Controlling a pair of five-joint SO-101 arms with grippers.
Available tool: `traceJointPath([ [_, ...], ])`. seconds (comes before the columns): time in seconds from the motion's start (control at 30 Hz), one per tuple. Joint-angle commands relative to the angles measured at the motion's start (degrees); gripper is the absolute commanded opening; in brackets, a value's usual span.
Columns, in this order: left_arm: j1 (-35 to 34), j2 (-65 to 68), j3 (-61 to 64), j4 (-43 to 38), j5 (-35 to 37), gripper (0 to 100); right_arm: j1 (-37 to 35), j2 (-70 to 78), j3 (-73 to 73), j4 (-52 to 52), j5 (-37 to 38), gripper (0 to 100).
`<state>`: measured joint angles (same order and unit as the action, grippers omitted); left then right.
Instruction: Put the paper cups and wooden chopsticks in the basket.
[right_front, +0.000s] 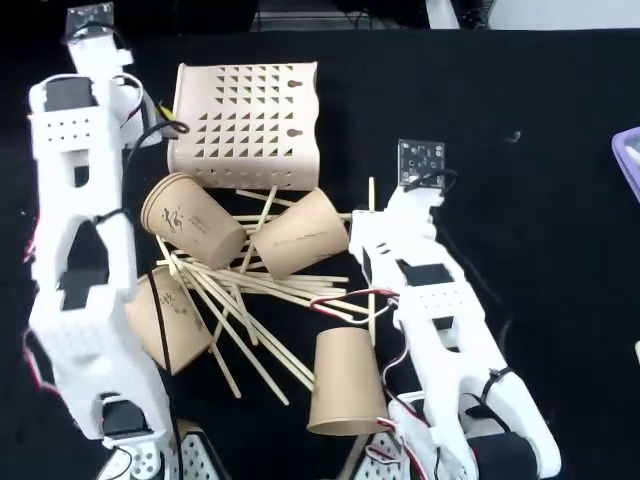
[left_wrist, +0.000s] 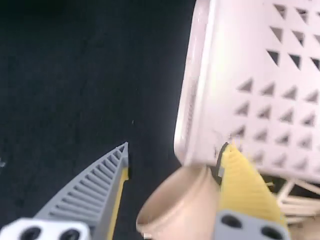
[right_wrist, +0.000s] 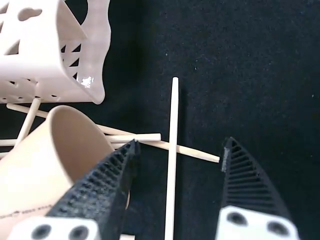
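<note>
The beige perforated basket (right_front: 245, 125) lies at the back of the table with a perforated wall facing up. Several paper cups lie on their sides: one (right_front: 190, 218) by the basket's front left corner, one (right_front: 300, 235) at the middle, one (right_front: 165, 318) on the left, one (right_front: 345, 380) at the front. Wooden chopsticks (right_front: 260, 295) are scattered among them. My left gripper (right_front: 150, 128) (left_wrist: 175, 150) is open beside the basket's (left_wrist: 250, 75) left corner, above a cup (left_wrist: 180, 215). My right gripper (right_front: 372, 225) (right_wrist: 182, 145) is open, astride a single chopstick (right_wrist: 172, 150) next to the middle cup (right_wrist: 50, 155).
Black cloth covers the table. A purple object (right_front: 628, 155) sits at the right edge. There is free room right of the basket and behind the right arm. The two white arms flank the pile.
</note>
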<state>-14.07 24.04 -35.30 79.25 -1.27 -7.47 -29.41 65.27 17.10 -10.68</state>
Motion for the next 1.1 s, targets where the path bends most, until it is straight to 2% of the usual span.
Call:
traceJointPath([
  [0.0,0.0,9.7,-13.8,-0.2,0.4,29,1.2,0.2,-1.0,-0.7,-0.3,26.9],
  [0.27,-0.7,24.1,-32.0,4.4,0.4,29,-0.1,0.2,-1.1,-1.1,0.0,26.9],
  [0.4,-3.5,28.3,-40.5,8.0,-0.3,29,-2.1,0.2,-1.1,-1.0,0.0,26.9],
  [0.47,-5.5,30.0,-43.5,9.5,-2.9,29,-2.1,0.2,-1.4,-1.1,0.0,26.9],
  [0.83,-14.4,37.7,-53.7,10.3,-8.9,29,-2.1,0.1,-1.5,-1.1,0.0,26.9],
  [1.07,-19.2,40.7,-55.2,10.0,-9.3,29,-2.1,0.1,-1.3,-1.1,0.0,26.9],
])
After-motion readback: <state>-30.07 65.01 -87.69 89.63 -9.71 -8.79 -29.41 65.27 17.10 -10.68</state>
